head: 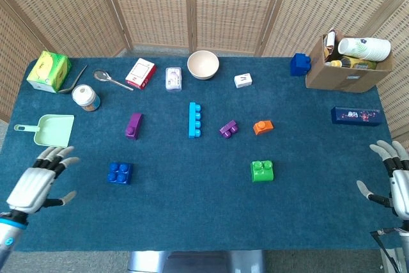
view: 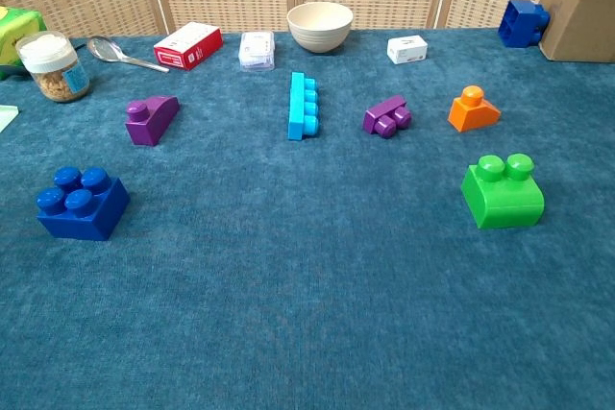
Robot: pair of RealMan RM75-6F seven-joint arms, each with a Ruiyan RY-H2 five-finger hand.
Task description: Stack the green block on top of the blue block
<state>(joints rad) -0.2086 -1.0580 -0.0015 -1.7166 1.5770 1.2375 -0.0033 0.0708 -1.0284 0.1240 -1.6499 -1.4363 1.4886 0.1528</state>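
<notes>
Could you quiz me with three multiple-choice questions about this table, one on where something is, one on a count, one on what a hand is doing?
1. What lies just left of the orange block?
A. the small purple block
B. a yellow cup
C. a red ball

2. How many studs does the green block have on top?
A. four
B. two
C. six

3. What is the left hand doing?
A. gripping the green block
B. pressing on the white bowl
C. holding nothing, fingers apart

Answers:
1. A, the purple piece sits beside it in both views.
2. B, the chest view shows two round studs.
3. C, it is spread near the table's left edge, apart from the blue block.
</notes>
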